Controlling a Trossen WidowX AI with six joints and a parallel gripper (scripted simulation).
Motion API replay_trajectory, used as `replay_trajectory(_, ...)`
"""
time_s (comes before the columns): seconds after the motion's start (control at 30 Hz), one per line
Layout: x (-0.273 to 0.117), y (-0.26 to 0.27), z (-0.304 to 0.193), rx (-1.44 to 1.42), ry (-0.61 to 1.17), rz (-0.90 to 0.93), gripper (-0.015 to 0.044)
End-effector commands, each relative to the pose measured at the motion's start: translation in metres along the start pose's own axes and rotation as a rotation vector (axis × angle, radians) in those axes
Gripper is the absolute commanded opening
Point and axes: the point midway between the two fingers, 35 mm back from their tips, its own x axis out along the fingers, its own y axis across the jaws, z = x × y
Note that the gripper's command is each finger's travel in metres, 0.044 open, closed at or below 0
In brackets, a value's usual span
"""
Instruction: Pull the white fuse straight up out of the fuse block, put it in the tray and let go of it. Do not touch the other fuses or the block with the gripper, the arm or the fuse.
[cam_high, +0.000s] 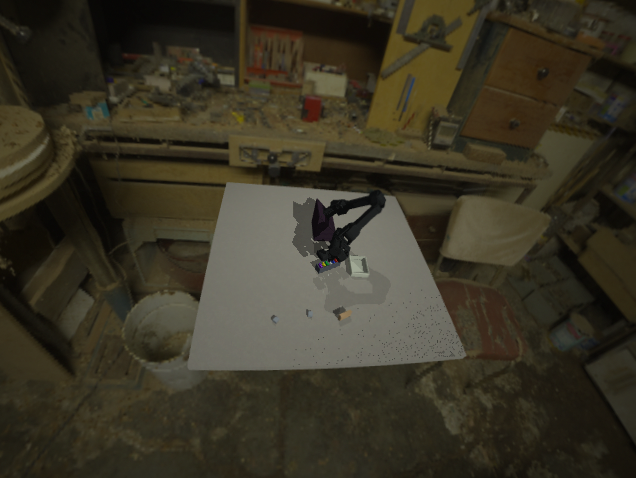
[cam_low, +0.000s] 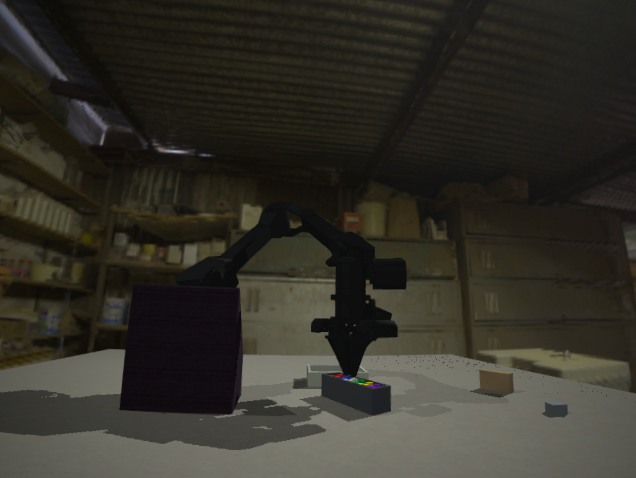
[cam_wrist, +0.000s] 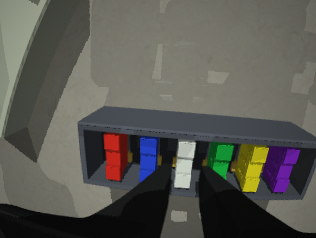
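The white fuse (cam_wrist: 186, 150) (cam_low: 353, 379) stands upright in the dark grey fuse block (cam_wrist: 190, 120) (cam_low: 352, 396) (cam_high: 329, 268), between the blue fuse (cam_wrist: 148, 150) and the green fuse (cam_wrist: 221, 151). My gripper (cam_wrist: 185, 172) (cam_low: 350, 374) points straight down, its fingers a little apart, with nothing held. In the wrist view one fingertip is on each side of the white fuse, with gaps. In the exterior view the tips are just above the block's top; whether they touch anything cannot be told. The pale tray (cam_high: 358, 275) (cam_low: 314, 378) (cam_wrist: 25, 90) shows no fuse inside in the top view.
The red fuse (cam_wrist: 115, 155), yellow fuse (cam_wrist: 253, 165) and purple fuse (cam_wrist: 283, 167) also stand in the block. A dark purple wedge-shaped block (cam_high: 321, 226) (cam_low: 179, 349) is by the arm's base. An orange block (cam_high: 343, 315) (cam_low: 496, 381) and two small grey-blue blocks (cam_high: 275, 319) lie farther off.
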Motion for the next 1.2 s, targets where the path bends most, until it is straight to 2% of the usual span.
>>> replay_trajectory(0.0, 0.0016, 0.0004, -0.0001, 0.003, -0.002, 0.002, 0.0074)
replay_trajectory(0.53, 0.0115, 0.0005, -0.0001, 0.003, -0.002, 0.002, 0.0074)
replay_trajectory(0.9, 0.0102, 0.0003, -0.0004, 0.001, 0.0, 0.001, 0.0001)
replay_trajectory(1.17, 0.0081, 0.0002, -0.0003, 0.001, 0.0, 0.001, 0.0)
